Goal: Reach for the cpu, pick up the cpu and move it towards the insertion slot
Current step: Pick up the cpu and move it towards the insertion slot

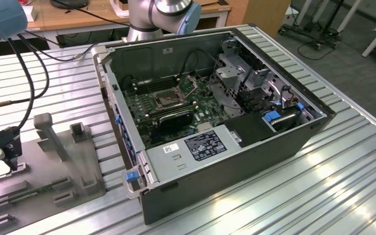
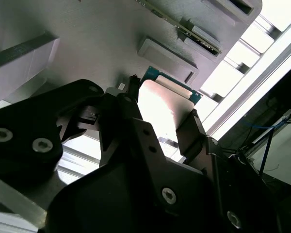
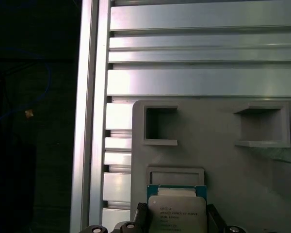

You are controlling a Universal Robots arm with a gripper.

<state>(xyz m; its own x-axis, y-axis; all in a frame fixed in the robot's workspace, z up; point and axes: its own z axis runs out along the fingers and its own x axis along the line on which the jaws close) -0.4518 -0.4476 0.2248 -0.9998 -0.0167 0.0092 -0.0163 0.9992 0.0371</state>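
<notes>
Lower left in the exterior view, the gripper (image 1: 8,162) is pinching the cpu (image 3: 177,211) between narrow jaws at the fixture (image 1: 57,164); the slot (image 1: 168,99) is lying well apart, unreached.

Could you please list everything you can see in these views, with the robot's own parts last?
cpu: one, silvery face with green rim, on the fixture plate.
insertion slot: one, dark centre in a silvery frame, on the motherboard.
motherboard: one, green, inside the computer case.
computer case: one, black, lying open on the table.
fixture plate: one, grey with raised blocks, at the exterior view's left.
table: one, silvery slatted aluminium.
cables: a few, black, above the table at the exterior view's left.
arm: one, silver-grey with pale blue caps.
hand: one, black, at the cpu.
</notes>
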